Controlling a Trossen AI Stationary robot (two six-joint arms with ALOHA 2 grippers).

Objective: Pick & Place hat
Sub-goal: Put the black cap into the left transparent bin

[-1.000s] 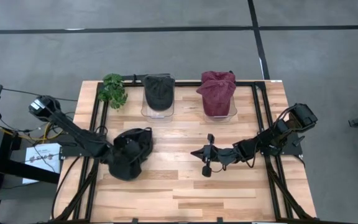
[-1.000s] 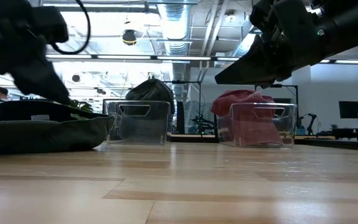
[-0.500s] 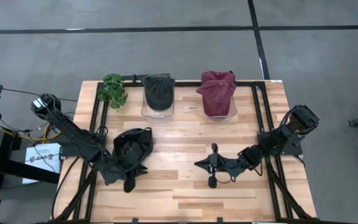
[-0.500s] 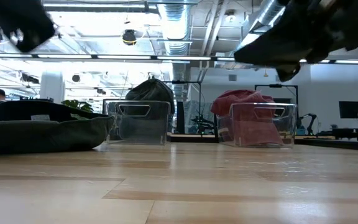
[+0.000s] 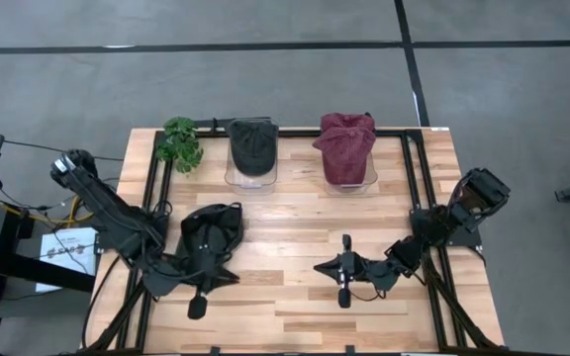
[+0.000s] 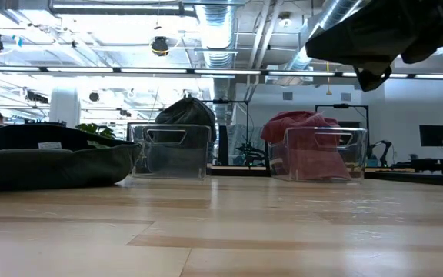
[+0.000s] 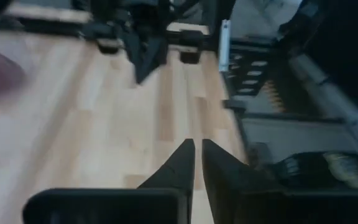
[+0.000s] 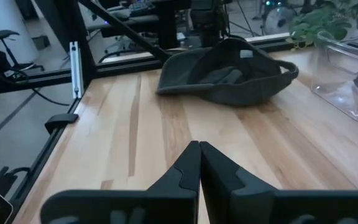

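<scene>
A dark hat (image 5: pixel 211 235) lies on the wooden table (image 5: pixel 295 316) at the left of its middle, hollow side up; it also shows in the low view (image 6: pixel 44 158) and the right wrist view (image 8: pixel 229 74). My left gripper (image 5: pixel 228 281) hangs above the table just near-side of the hat, pointing toward the right edge, shut and holding nothing (image 7: pixel 196 152). My right gripper (image 5: pixel 317 267) hovers right of the table's middle, shut (image 8: pixel 199 152), pointing at the hat. It shows high in the low view (image 6: pixel 375 38).
Two clear bins stand at the far edge: one holds a dark hat (image 5: pixel 252 148), the other a maroon hat (image 5: pixel 346 146). A small green plant (image 5: pixel 179 141) stands at the far left. Black rails (image 5: pixel 419 188) run along the table's left and right sides.
My left gripper has left the dark hat, drawn back toward the table's near edge, risen and rolled. The hat stays lying where it was. My right gripper has swung toward the near edge, still shut.
</scene>
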